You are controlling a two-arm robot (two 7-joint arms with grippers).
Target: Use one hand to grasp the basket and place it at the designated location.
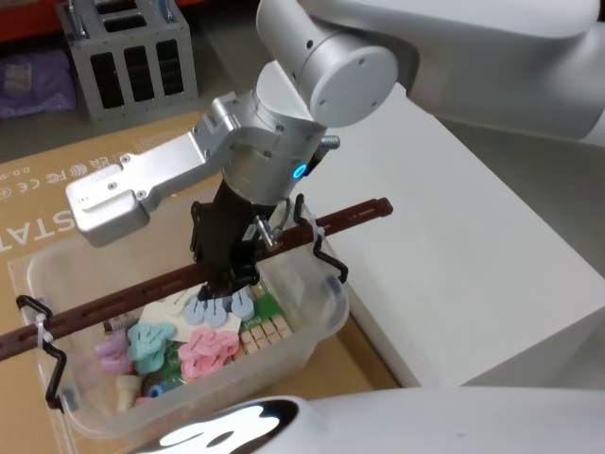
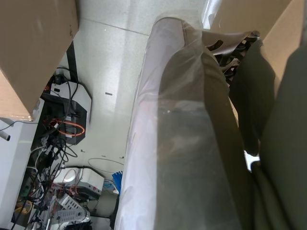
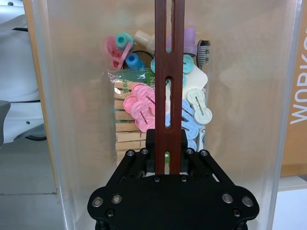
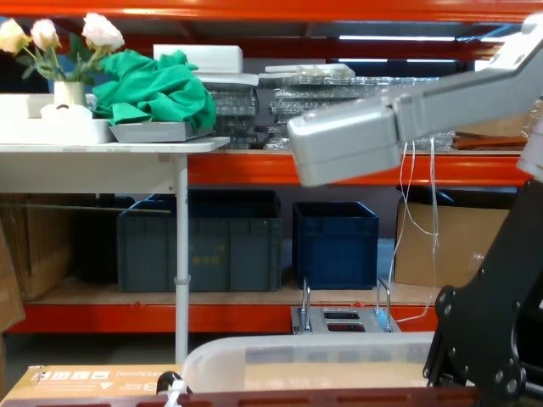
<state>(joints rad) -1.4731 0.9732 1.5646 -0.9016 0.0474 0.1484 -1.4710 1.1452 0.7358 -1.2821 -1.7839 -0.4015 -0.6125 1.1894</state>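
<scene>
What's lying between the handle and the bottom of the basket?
Pastel plastic clips and wooden clothespins lie in the basket beneath the handle, which the right end effector grips; the right wrist view shows it best.

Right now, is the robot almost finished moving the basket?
Not yet. Done: the right gripper is shut on the brown handle of the basket. In hand: the basket is over the cardboard beside the white table. Left: carrying it to its spot and letting go; I can't tell where that is.
</scene>
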